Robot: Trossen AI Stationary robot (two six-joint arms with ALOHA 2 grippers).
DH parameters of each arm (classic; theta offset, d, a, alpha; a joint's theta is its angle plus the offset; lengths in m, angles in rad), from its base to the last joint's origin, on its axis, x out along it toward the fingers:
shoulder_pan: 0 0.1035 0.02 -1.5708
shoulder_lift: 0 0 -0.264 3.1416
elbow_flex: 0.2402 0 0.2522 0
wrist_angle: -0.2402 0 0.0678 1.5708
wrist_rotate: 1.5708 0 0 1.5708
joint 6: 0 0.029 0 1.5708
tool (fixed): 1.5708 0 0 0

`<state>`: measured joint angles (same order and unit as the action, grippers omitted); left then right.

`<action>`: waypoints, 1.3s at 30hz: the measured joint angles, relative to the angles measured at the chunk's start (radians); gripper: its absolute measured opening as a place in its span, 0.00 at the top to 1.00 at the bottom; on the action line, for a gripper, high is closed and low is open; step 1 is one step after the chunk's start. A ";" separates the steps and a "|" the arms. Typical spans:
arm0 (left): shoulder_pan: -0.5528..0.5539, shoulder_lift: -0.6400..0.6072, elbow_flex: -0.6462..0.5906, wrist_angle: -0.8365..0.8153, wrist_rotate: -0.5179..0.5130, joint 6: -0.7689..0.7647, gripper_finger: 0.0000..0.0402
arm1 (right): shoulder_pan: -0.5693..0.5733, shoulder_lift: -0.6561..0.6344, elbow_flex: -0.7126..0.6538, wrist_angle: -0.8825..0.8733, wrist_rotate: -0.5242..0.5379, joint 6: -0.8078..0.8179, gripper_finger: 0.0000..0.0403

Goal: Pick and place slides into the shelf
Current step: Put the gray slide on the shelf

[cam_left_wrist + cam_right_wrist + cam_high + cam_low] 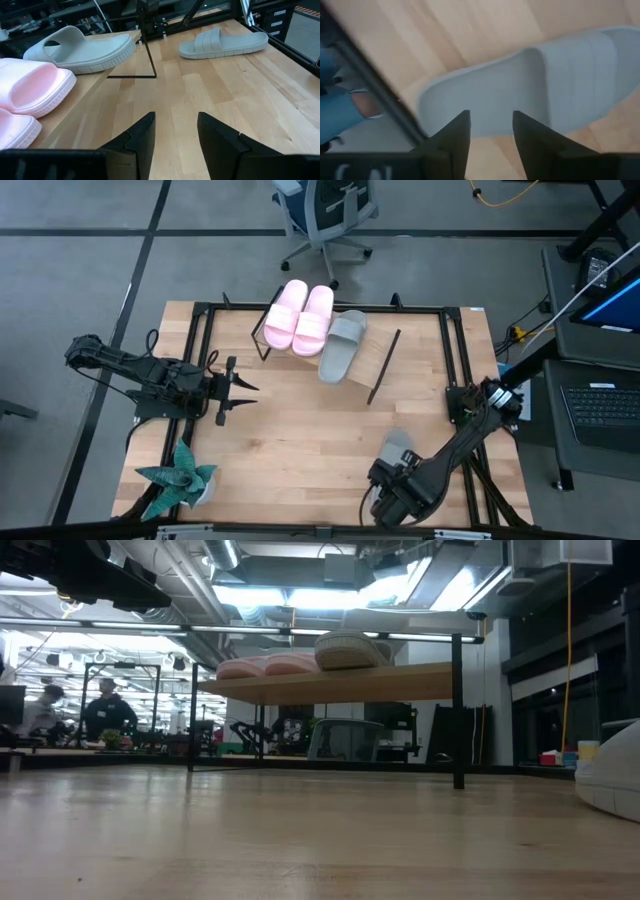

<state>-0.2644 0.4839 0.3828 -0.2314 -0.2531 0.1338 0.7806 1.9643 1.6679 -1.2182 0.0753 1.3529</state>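
On the slanted shelf (340, 683) at the table's far middle, two pale pink slides (300, 315) lie side by side, soles on the board. A grey-green slide (342, 345) lies beside them. A second grey-green slide (530, 85) lies flat on the table near the front right. My right gripper (491, 125) hangs over it, pointing down, open, its fingers at the sole, spaced along its length. My left gripper (176, 135) waits open at the table's left, level, facing the shelf. My right gripper comes from above with its fingers at the slide's flat part, away from the strap (580, 65). The slide lies flat on the table. Whether the fingers touch it I cannot tell.
A green artificial plant (178, 478) stands at the front left corner. Black frame rails (455, 350) run along the table's sides. An office chair (325, 215) stands beyond the far edge and a laptop (605, 405) to the right. People (105, 710) show far behind.
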 joint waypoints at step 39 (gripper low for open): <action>0.000 0.000 0.000 0.000 0.000 0.000 0.65 | 0.088 0.120 0.087 -0.248 0.142 0.074 0.71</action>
<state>-0.2644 0.4843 0.3828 -0.2317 -0.2531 0.1339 0.8689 2.0843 1.7548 -1.4661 0.2169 1.4271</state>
